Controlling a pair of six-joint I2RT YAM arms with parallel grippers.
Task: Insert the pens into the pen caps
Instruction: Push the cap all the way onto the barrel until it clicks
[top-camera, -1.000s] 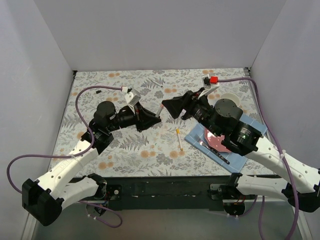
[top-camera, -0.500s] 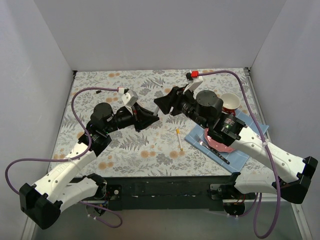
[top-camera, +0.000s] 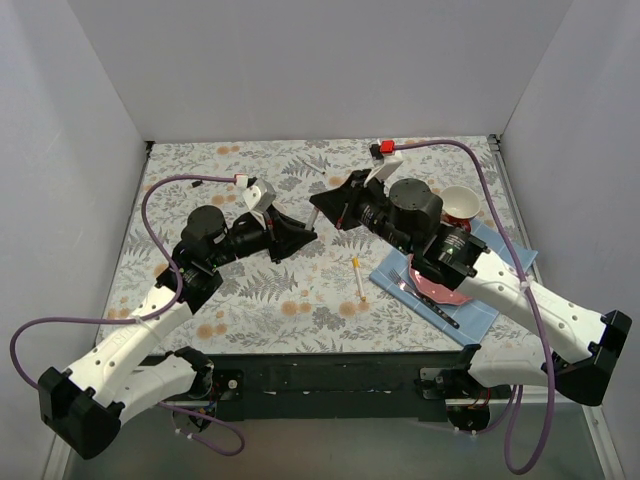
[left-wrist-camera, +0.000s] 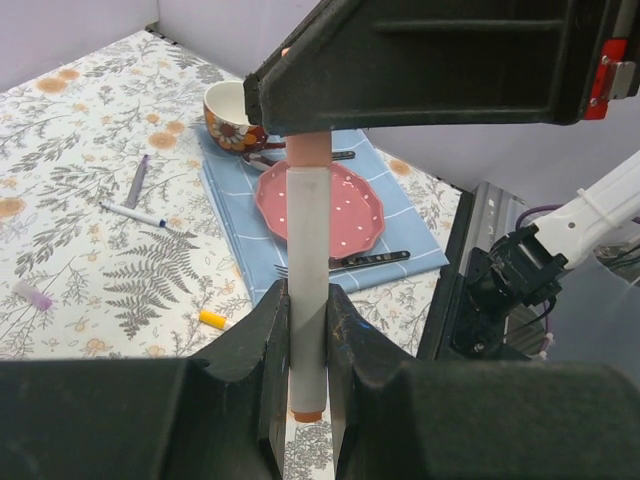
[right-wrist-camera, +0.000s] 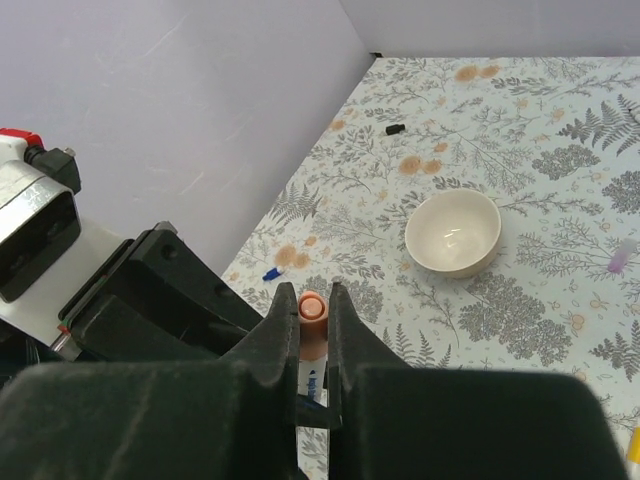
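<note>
Pinching pen (left-wrist-camera: 307, 250) w/ L fingers (left-wrist-camera: 265, 360) | R fingers (right-wrist-camera: 280, 350) pinch cap (right-wrist-camera: 312, 305) | bowl (right-wrist-camera: 450, 262), plate (left-wrist-camera: 352, 212) nearby

Top view: the left gripper (top-camera: 305, 232) sits centre-left on the table (top-camera: 250, 160). The right gripper (top-camera: 322, 203) is just right of it and higher. A loose pen (top-camera: 357, 278) lies below both. At lower right, the napkin (top-camera: 495, 318) carries the plate (top-camera: 440, 290). The bowl (top-camera: 462, 203) stands at the napkin's upper edge.

Left wrist view: the held pen (left-wrist-camera: 308, 250) stands upright at centre between the left gripper's fingers (left-wrist-camera: 262, 360). The held cap (left-wrist-camera: 308, 152) sits directly on its upper end, under the right gripper. Two more pens (left-wrist-camera: 133, 213) lie left of the napkin.

Right wrist view: a second bowl (right-wrist-camera: 453, 232) stands right of centre, with a small cap (right-wrist-camera: 394, 128) above it.
</note>
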